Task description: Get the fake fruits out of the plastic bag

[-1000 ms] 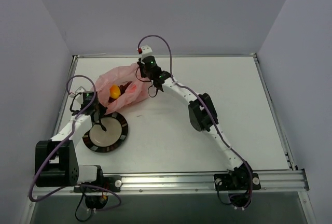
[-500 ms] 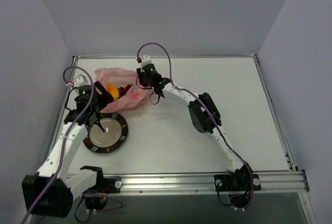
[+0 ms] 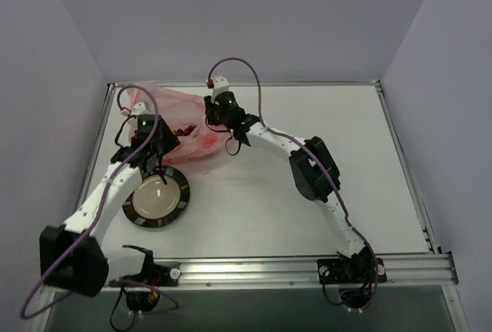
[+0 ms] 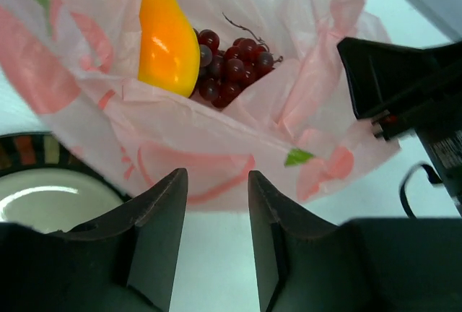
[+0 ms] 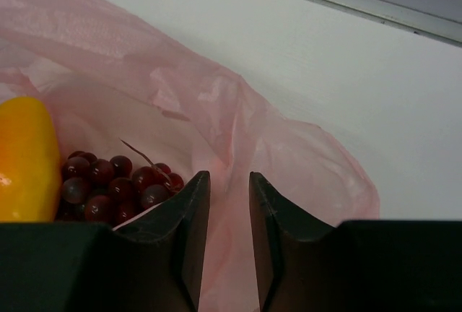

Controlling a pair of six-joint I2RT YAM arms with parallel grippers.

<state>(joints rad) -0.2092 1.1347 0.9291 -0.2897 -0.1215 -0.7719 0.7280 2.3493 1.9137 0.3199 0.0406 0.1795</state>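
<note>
The pink plastic bag [image 3: 188, 109] lies at the back left of the table, its mouth facing my left gripper [image 3: 161, 146]. Inside it lie an orange-yellow mango [image 4: 167, 37] and a dark red grape bunch [image 4: 231, 66], both also in the right wrist view as the mango [image 5: 25, 160] and the grapes [image 5: 115, 182]. My left gripper [image 4: 216, 175] hovers open just short of the bag's near edge, only bare table between its fingers. My right gripper [image 5: 228, 176] is at the bag's right side [image 3: 210, 115], jaws a narrow gap apart, with a fold of pink film between them.
A round black-rimmed plate [image 3: 181, 194] with nothing on it sits just in front of the bag, beside my left arm, and shows as the plate [image 4: 36, 157] in the left wrist view. The table's back rail [image 3: 307, 83] runs close behind the bag. The left wall is near.
My left arm swung from over the plate up to the bag's mouth and its jaws opened. The bag shifted toward the back left corner. The right gripper's jaws parted slightly.
</note>
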